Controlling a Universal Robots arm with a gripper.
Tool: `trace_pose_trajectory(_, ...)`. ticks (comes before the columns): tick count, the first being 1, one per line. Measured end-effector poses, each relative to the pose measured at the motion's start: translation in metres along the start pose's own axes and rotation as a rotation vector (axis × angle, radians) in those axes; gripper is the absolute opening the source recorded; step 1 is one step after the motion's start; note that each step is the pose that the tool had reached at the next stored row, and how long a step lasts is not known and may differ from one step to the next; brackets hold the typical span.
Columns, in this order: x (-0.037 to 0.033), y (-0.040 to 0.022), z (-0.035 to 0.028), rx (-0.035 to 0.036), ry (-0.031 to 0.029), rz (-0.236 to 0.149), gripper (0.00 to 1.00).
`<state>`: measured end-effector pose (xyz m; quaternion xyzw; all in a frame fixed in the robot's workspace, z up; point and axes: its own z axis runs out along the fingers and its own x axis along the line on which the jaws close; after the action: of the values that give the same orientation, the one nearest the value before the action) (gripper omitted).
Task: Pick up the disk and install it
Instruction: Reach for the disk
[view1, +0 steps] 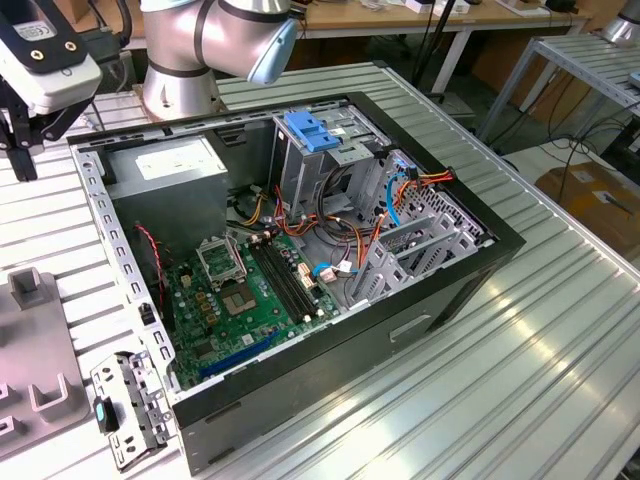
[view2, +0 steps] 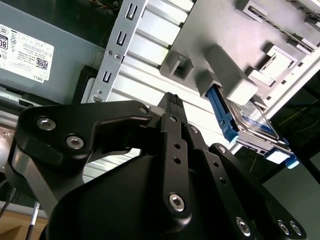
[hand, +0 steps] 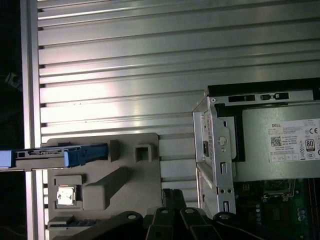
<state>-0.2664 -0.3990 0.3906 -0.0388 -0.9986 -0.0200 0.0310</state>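
Exterior view: the arm (view1: 215, 35) bends toward the view's left, its gripper (view1: 22, 150) hanging outside the open computer case (view1: 330, 375); second wrist view: gripper (view2: 171, 100) closed, empty, over the table, apart from the disk (view2: 250, 125); first wrist view: disk (hand: 55, 156) stands edgewise in a grey holder (hand: 130, 170).

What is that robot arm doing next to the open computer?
The robot arm is meant to put a disk into the open computer case. Right now its tool hangs beside the case, near a grey holder. The disk, in its blue frame, sits in that holder at the edge of the table, not picked up yet.
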Motion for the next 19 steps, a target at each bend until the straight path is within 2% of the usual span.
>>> trace_pose_trajectory(19, 0.0171, -0.0014, 0.0017, 0.001, 0.0138, 0.001, 0.11)
